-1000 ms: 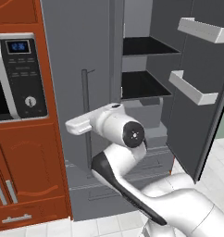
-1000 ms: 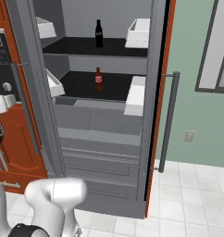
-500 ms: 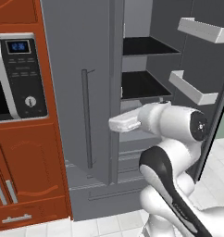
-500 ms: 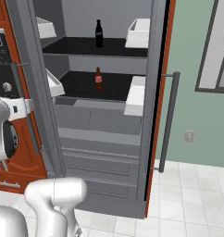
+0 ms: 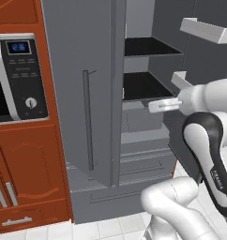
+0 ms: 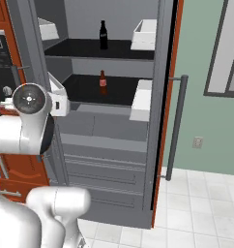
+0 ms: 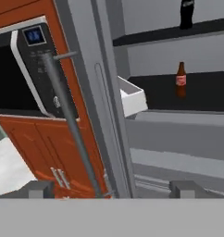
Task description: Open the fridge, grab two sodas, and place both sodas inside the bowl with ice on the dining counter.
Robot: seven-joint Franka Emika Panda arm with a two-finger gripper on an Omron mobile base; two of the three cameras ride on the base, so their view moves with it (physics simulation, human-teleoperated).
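With the fridge (image 6: pixel 114 145) open, the empty, spread-fingered end effector (image 7: pixel 111 189) faces its interior from low in the hand view, while the nearer soda (image 7: pixel 180 76) stands upright on the middle shelf to the upper right and the second soda (image 6: pixel 103 35) waits a shelf higher.

A red-brown cabinet (image 5: pixel 26 178) holds a black microwave (image 5: pixel 19 77) with a blue display and 1 round dial. Below it sit panelled doors with silver handles. A green wall (image 6: pixel 206 116) carries a window frame (image 6: pixel 230 48) and an outlet (image 6: pixel 198 142) above white floor tiles (image 6: pixel 206 218).
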